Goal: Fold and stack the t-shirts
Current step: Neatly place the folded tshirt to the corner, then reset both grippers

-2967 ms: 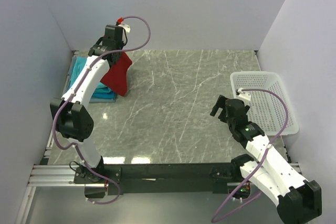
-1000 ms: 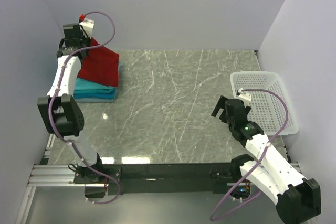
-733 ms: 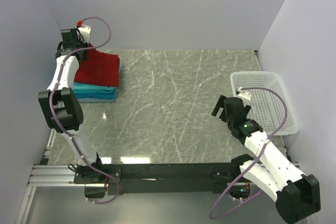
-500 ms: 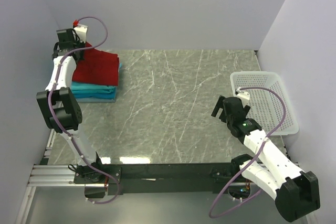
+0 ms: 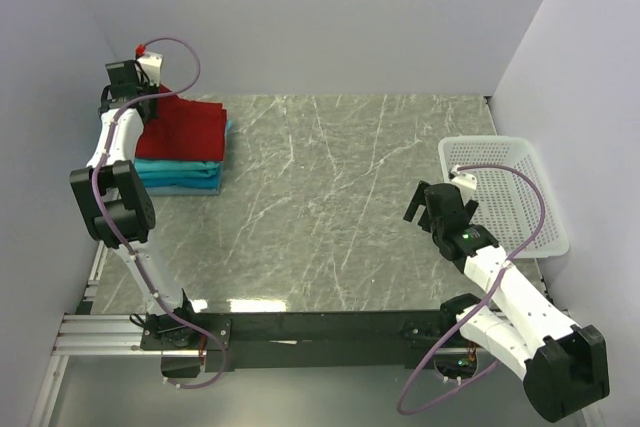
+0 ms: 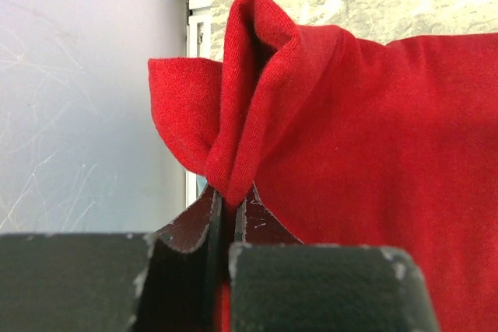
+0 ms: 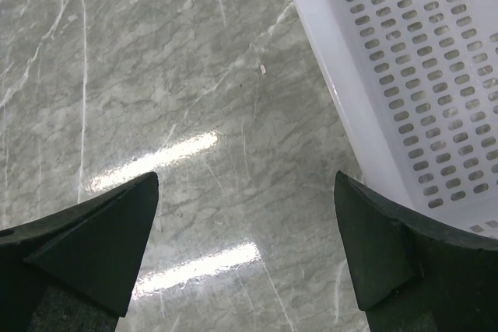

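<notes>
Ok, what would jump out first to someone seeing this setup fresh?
The dark red t-shirt lies on the teal t-shirts at the far left of the table, with a fold pinched by the left fingers. On the right, a white basket sits beside the open right fingers.

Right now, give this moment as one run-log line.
left gripper: shut on red t-shirt | red t-shirt: atop teal t-shirts | right gripper: open, near basket
</notes>
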Robot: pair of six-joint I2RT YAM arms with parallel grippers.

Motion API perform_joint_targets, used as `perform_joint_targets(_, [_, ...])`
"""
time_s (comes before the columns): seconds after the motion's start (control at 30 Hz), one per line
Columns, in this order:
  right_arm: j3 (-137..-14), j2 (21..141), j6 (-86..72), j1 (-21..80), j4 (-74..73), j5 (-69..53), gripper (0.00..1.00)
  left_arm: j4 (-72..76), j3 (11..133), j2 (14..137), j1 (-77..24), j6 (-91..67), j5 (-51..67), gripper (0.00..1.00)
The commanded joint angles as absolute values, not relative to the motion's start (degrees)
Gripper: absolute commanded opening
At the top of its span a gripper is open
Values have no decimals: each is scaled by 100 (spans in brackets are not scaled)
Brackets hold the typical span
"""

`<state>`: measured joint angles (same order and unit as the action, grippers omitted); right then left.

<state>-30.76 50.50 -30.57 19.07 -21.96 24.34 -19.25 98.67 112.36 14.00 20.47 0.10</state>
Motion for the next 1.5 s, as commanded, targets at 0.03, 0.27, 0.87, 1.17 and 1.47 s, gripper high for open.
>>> perform_joint_targets(0.03, [-3313, 5089, -3023, 1846, -2136, 2593, 100, -1362, 9888, 11250, 1494, 1987, -148, 6])
perform_joint_targets(0.27, [-3287, 5080, -3024, 1854, -2153, 2628, 100, -1134, 9607, 11127, 1529, 2022, -404, 31])
perform_joint_targets(0.87, [-3340, 4703, -3059, 1854, -2100, 2461, 100, -1591, 10187, 9748, 1512, -341, 359, 99])
perform_joint_targets(1.17, [-3507, 4299, -3059, 1846, -2118, 2206, 100, -1117, 8846, 8308, 951, -2662, 1626, 100])
perform_joint_targets(1.47, [-3402, 3885, -2918, 1854, -1873, 1767, 100, -159, 5253, 5820, -1018, -3303, 678, 99])
